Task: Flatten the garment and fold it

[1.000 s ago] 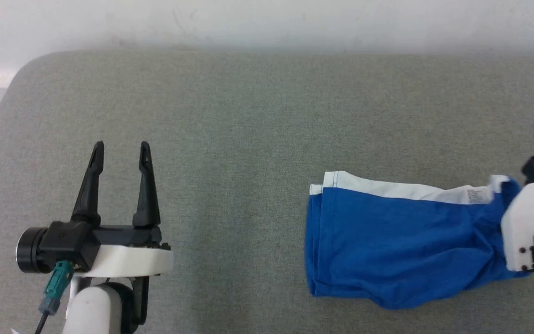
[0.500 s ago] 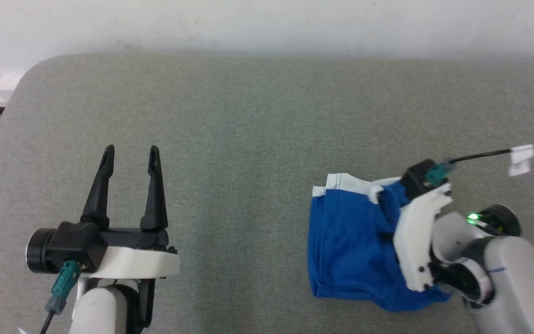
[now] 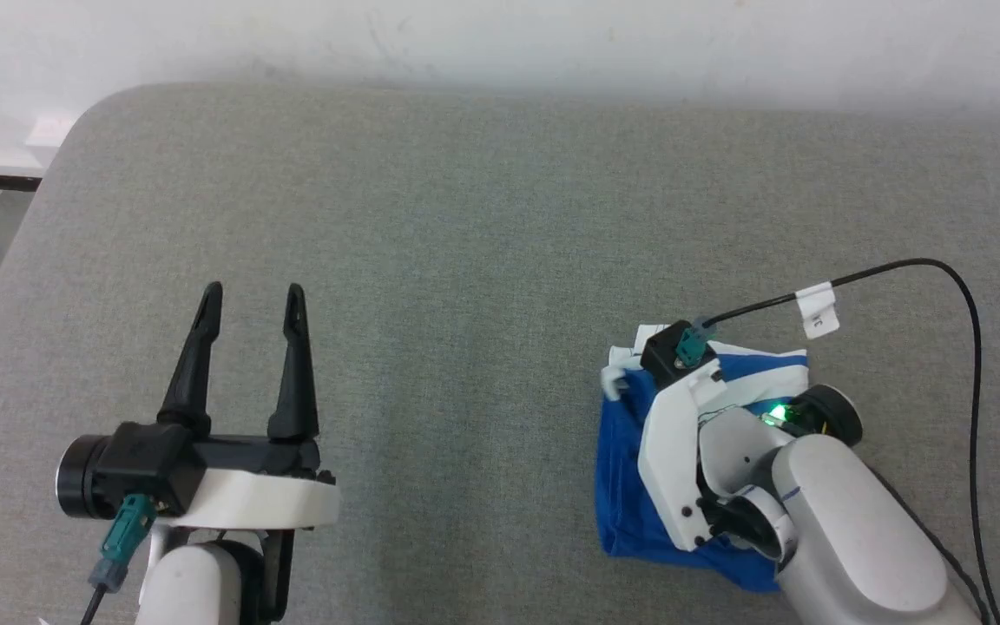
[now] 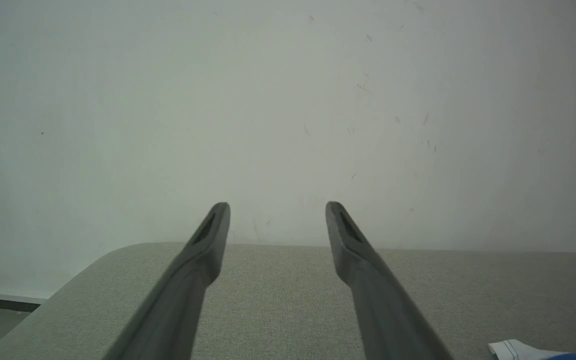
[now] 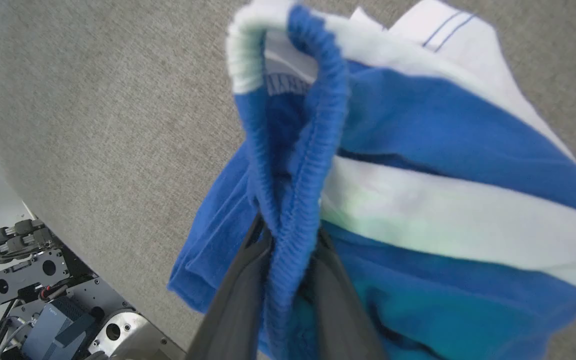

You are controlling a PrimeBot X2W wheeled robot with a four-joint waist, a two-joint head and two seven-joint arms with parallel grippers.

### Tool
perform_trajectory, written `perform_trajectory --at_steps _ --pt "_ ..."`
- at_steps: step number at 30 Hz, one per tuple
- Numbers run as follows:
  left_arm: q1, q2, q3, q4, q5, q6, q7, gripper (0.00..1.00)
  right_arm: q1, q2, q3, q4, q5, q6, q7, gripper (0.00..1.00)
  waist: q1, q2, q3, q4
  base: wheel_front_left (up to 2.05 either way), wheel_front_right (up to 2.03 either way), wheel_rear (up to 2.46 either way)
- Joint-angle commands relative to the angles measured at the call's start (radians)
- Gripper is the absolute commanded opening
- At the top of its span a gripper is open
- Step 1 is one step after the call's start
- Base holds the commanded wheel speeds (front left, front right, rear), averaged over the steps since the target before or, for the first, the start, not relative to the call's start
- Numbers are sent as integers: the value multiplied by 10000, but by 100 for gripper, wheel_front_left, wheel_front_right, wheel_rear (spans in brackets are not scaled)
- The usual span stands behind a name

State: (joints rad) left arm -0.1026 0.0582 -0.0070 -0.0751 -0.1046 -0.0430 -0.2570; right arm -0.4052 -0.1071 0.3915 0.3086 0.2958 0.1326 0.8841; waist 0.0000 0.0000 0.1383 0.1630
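The right gripper (image 5: 288,237) pinches a ribbed edge of the garment (image 3: 620,486), bunched beneath it. The left gripper (image 3: 250,299) (fingers spread) sits well apart.

In the head view, the right arm (image 3: 847,521) covers most of the garment (image 3: 617,486). In the right wrist view, the right pincer's (image 5: 288,240) fingertips are buried in fabric, and the upper folds are blurred. The left wrist view's bottom edge cuts the garment down to a corner. The print on the cable tag (image 3: 817,310) is too small to read.

Left claw (image 3: 253,291) spread, well apart; right forearm (image 3: 847,512) atop bunched garment (image 3: 617,486), perhaps gripping.
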Motion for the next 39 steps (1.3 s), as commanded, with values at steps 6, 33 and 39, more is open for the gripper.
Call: perform_trajectory --at_steps 6,33,39 --pt "168 -60 83 45 59 -28 -47 100 -440 173 581 -51 135 -19 -747 100 0 0 -98 -214 0 0 0" --pt "-51 -77 9 70 296 -27 -47 100 2213 115 -2942 -1363 -1276 -19 -1173 100 0 0 141 -582 0 0 0" --pt "-94 -78 -7 105 307 -58 -47 100 1974 76 -2788 -449 -1432 -19 -1444 29 0 0 187 -463 0 0 0"
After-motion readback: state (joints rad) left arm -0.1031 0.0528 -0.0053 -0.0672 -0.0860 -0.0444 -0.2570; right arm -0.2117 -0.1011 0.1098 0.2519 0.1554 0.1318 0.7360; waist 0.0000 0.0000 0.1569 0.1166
